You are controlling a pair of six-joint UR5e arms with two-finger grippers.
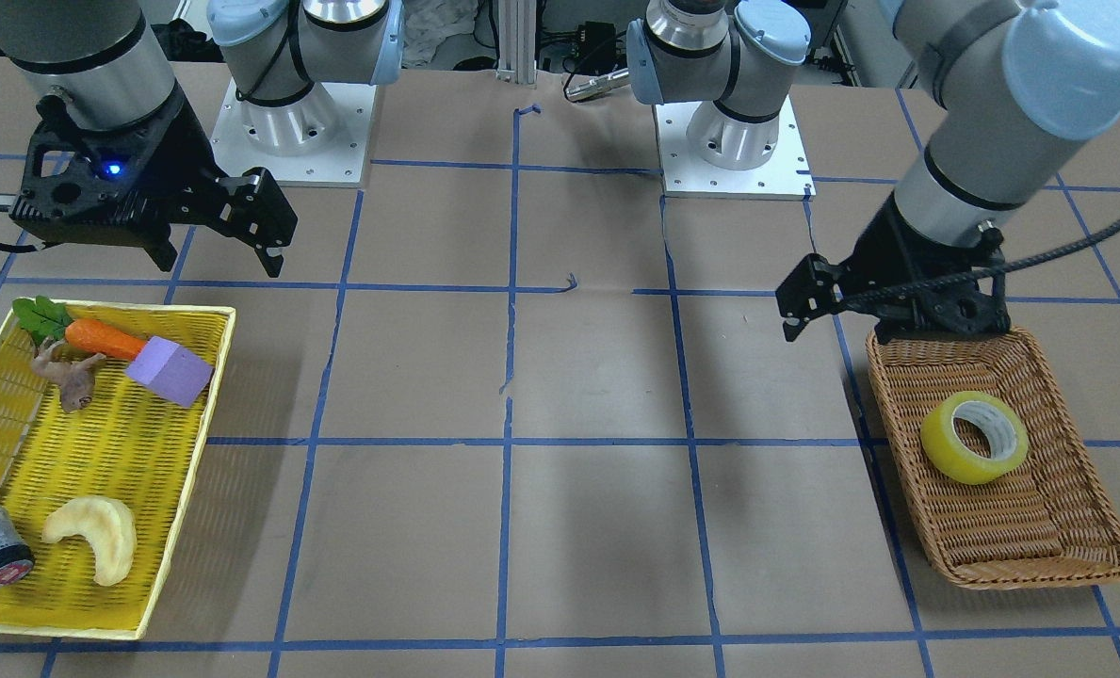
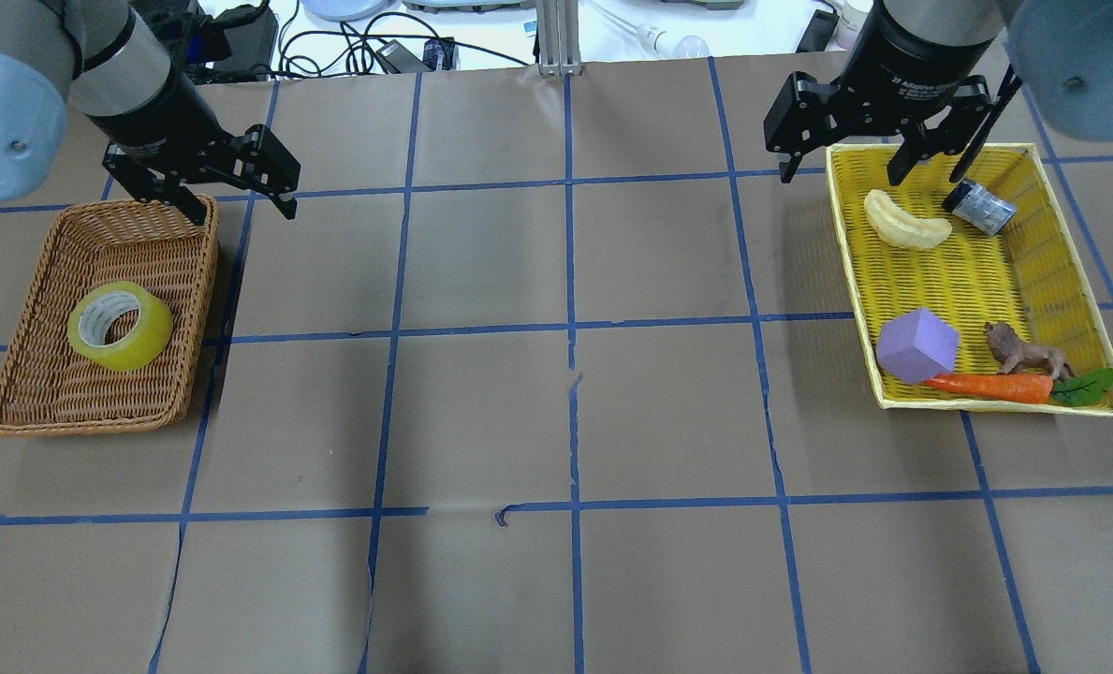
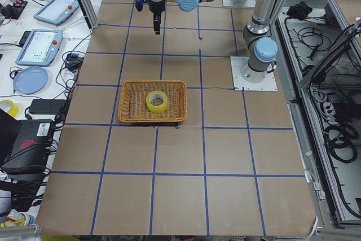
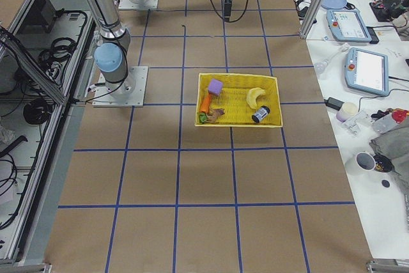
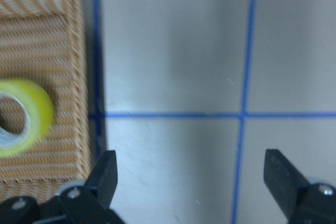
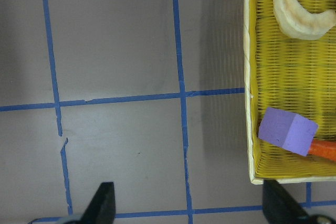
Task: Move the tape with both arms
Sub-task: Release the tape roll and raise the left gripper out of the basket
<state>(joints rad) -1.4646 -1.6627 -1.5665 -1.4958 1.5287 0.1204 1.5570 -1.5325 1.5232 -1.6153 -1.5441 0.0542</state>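
The yellow-green tape (image 2: 120, 325) (pale core) lies tilted in the wicker basket (image 2: 51, 388); the left gripper (image 2: 245, 208) and right gripper (image 2: 842, 176) hang empty, jaws spread.

White print on the black collar (image 2: 921, 89) just above the right claw (image 2: 842, 176) is too small to read.

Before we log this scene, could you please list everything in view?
wicker basket: one, brown, robot's left
tape: one, yellow-green, in the wicker basket
tray: one, yellow, robot's right
carrot: one, orange, in tray
block: one, purple, in tray by carrot
toy animal: one, brown, in tray by carrot
crescent piece: one, pale yellow, in tray
small cylinder: one, grey, in tray
table: one, brown with blue grid lines
left gripper: one, black, fingers open, near basket
right gripper: one, black, fingers open, near tray
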